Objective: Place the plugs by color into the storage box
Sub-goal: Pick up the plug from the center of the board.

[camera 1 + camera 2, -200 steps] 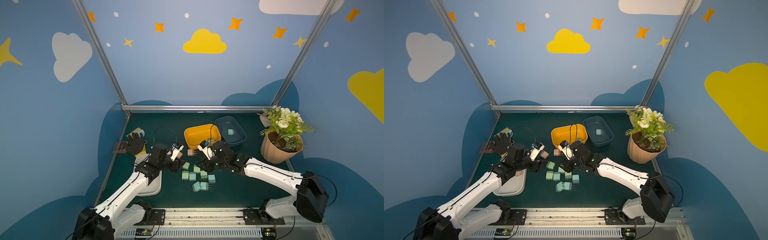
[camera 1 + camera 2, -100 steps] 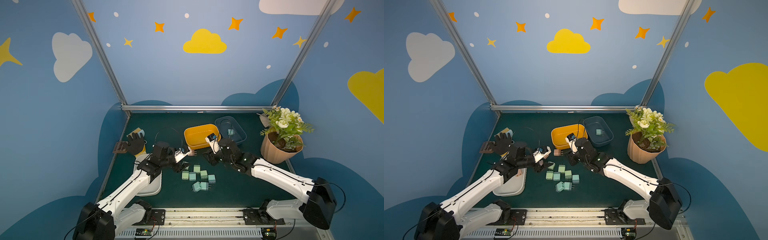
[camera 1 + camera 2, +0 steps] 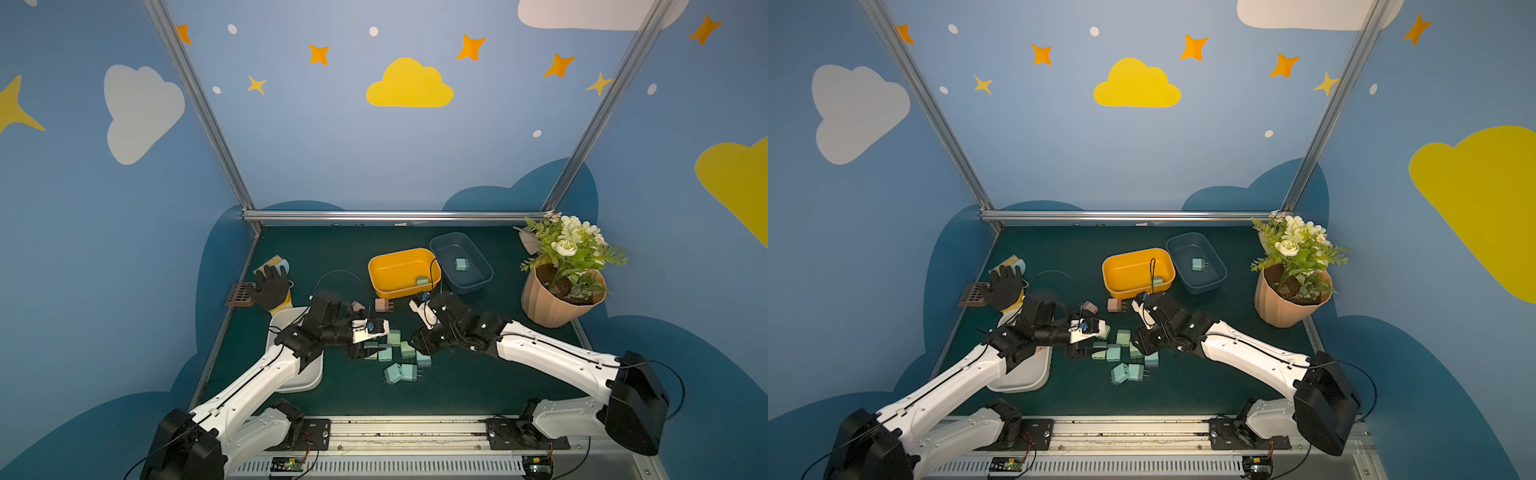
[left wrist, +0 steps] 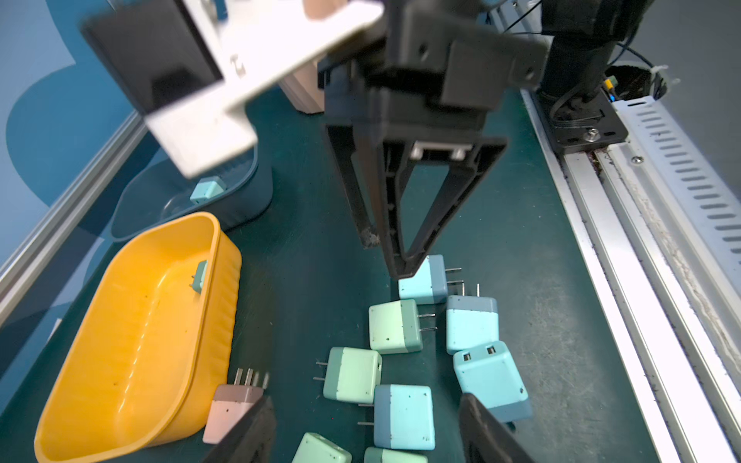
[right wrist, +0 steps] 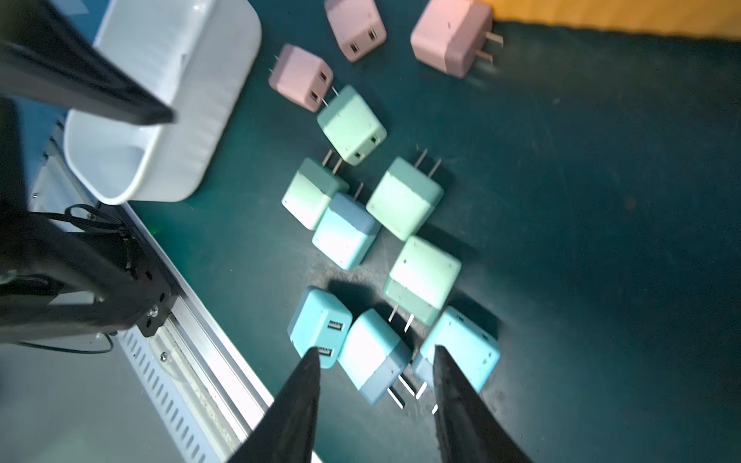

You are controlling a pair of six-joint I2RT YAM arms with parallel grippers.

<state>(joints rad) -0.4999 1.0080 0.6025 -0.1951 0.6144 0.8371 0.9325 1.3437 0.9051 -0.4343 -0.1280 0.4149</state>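
Overhead, both arms reach over the loose plugs [image 3: 409, 371], green and teal, clustered mid-table on the green mat [image 3: 478, 374]. Left gripper [image 4: 365, 405]: jaws spread wide, gripping nothing, with a teal plug [image 4: 403, 417] lying in view between them. Right gripper [image 5: 375, 356]: jaws apart, held well above a pale teal plug [image 5: 373, 348] without visible contact. Three pink plugs [image 5: 300, 76] lie between the cluster and the yellow bin [image 3: 390, 268], near the white bin [image 3: 309, 374]. One green plug [image 3: 422, 281] rests inside the yellow bin against its wall. A lone teal plug [image 3: 460, 264] lies in the blue bin [image 3: 471, 284] just beside it.
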